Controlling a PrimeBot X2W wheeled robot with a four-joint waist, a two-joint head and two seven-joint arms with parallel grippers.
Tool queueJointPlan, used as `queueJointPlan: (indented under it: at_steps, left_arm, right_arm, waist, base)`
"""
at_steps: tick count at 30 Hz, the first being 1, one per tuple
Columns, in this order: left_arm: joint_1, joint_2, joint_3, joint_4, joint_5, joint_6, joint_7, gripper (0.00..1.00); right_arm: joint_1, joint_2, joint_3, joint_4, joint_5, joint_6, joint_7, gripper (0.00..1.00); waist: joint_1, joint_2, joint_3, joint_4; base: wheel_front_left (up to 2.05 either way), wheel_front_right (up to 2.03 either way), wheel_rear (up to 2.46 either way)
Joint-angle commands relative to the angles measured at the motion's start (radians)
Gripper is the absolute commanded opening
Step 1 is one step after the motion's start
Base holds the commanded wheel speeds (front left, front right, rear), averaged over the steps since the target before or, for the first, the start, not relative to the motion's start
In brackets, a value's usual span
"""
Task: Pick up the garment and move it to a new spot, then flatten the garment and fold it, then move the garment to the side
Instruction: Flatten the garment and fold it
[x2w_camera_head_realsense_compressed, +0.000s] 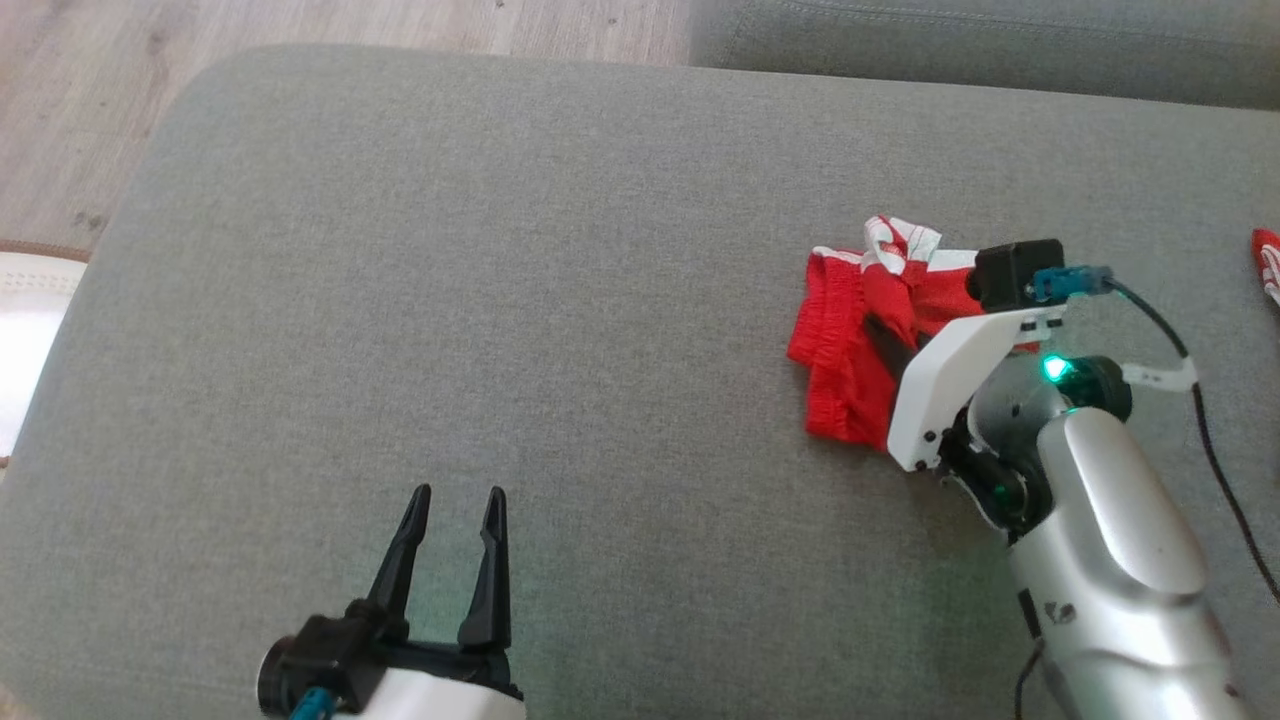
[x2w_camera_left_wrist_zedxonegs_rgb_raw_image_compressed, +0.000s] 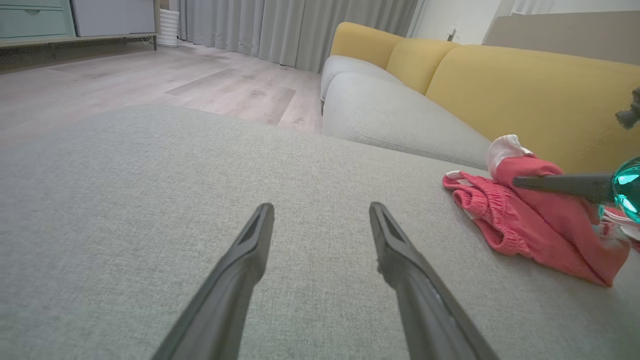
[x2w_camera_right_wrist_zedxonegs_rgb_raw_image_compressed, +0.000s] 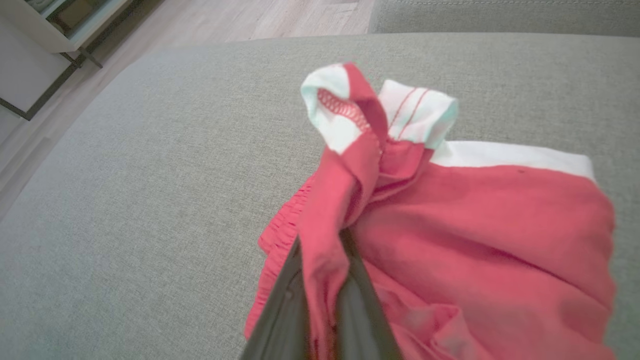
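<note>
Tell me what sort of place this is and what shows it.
Most likely a home living room: a grey sofa with yellow back cushions, long grey curtains, and a pale wood-plank floor with a low cabinet.

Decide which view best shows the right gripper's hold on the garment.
Right wrist view: a fold of the red garment sits pinched in the shut right gripper. Head view: the wrist covers most of the grip. Left wrist view: seen side-on, at the edge.

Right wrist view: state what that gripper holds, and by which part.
The right gripper pinches the red garment by a bunched red fold below its white trim.
</note>
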Motion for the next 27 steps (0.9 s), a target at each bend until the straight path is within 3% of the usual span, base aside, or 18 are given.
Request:
queueJointPlan:
  at_steps: [1,2,9,13,16,20,27]
  left_arm:
    - [-0.021,-0.004,0.020,-0.026,-0.010,0.008,-0.008,1.00]
    - [-0.021,-0.004,0.019,-0.025,-0.011,0.009,-0.008,1.00]
    - [-0.019,-0.004,0.022,-0.020,-0.011,0.016,-0.008,1.00]
    - [-0.011,-0.004,0.030,-0.020,-0.006,0.018,-0.008,1.00]
    - [0.002,-0.004,0.038,-0.023,0.000,0.018,-0.008,1.00]
    - [0.018,-0.004,0.052,-0.028,0.005,0.017,-0.008,1.00]
    - [0.051,-0.004,0.081,-0.028,0.021,0.010,-0.008,1.00]
  right_arm:
    - [-0.036,0.020,0.033,-0.025,0.004,-0.001,-0.039,0.87]
    - [-0.038,0.020,0.040,-0.022,0.018,-0.001,-0.061,1.00]
    - [-0.025,0.020,0.119,-0.002,0.156,-0.001,-0.181,1.00]
    - [-0.001,0.020,0.146,-0.019,0.179,-0.001,-0.223,1.00]
    - [0.031,0.017,0.145,-0.053,0.145,-0.001,-0.279,1.00]
    - [0.095,-0.037,0.115,-0.116,0.042,-0.001,-0.373,1.00]
    - [0.255,-0.097,-0.023,-0.184,-0.082,-0.001,-0.512,1.00]
  waist:
    - [0.0000,-0.0001,0.001,0.000]
    - [0.0000,-0.0001,0.002,-0.001]
    - [0.0000,-0.0001,-0.015,-0.023]
    - [0.0000,-0.0001,-0.029,-0.039]
    - [0.0000,-0.0001,-0.045,-0.058]
    - [0.0000,-0.0001,-0.067,-0.082]
    - [0.0000,-0.0001,-0.115,-0.119]
  base:
    - [0.00,0.00,0.00]
    - [0.00,0.00,0.00]
    - [0.00,0.00,0.00]
    - [0.00,0.00,0.00]
    - [0.00,0.00,0.00]
    - [0.00,0.00,0.00]
    - [0.00,0.00,0.00]
